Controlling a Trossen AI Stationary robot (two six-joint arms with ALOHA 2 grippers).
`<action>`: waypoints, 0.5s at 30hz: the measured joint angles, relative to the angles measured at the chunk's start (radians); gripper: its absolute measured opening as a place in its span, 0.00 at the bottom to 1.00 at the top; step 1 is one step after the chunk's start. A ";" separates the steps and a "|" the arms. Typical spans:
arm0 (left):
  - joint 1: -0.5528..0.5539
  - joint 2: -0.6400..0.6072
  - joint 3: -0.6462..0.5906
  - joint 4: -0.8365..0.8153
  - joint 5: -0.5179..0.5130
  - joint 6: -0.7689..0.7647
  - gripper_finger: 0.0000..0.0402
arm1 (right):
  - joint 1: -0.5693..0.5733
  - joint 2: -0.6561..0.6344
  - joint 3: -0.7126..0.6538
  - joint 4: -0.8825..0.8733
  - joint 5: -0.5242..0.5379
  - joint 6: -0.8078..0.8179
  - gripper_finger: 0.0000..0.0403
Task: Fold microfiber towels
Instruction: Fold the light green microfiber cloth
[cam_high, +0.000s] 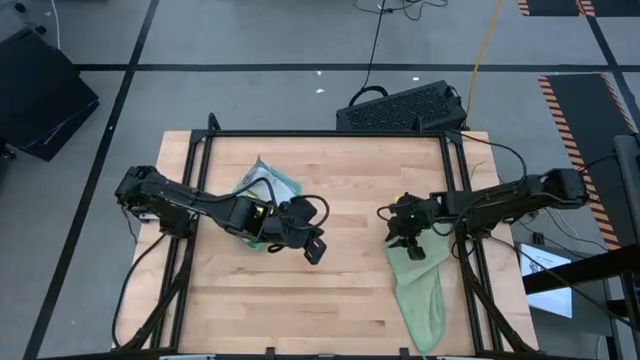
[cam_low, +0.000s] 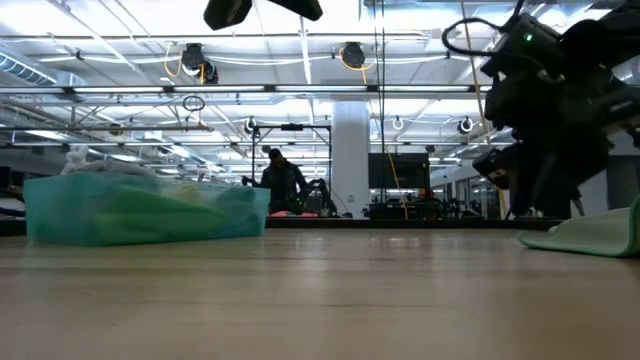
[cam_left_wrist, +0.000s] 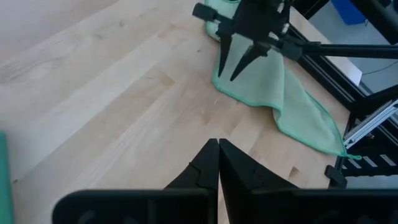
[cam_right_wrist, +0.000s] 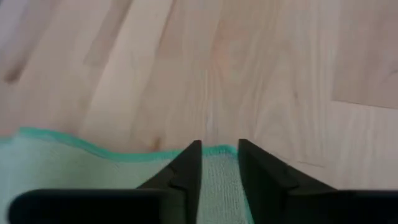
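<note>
Hovering over the counter (cam_high: 330, 290), the right gripper (cam_right_wrist: 219, 163) has its fingers parted a little at the edge of a pale green towel (cam_high: 418, 290) that lies flat at the counter's right side. The left gripper (cam_left_wrist: 218, 168) is clenched, empty, near the towel pile (cam_high: 268, 190).

No legible text, label, brand, number or sign in any view. Sheet or screen (cam_high: 545, 262) at right table edge, high view: content too small to read. Diagonal orange-black hazard striping (cam_high: 566, 112) on floor, high view: pattern only, no lettering. Room beyond table, low view: no readable signage.
</note>
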 joint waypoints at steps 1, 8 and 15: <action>0.000 0.000 0.000 0.000 0.000 -0.002 0.03 | 0.000 0.017 0.000 0.004 0.000 -0.023 0.26; -0.005 0.005 0.000 -0.003 0.006 -0.028 0.03 | 0.000 0.161 0.003 0.043 -0.001 -0.132 0.31; 0.000 0.005 0.000 -0.003 0.007 -0.031 0.03 | 0.000 0.237 0.003 0.152 -0.002 -0.130 0.19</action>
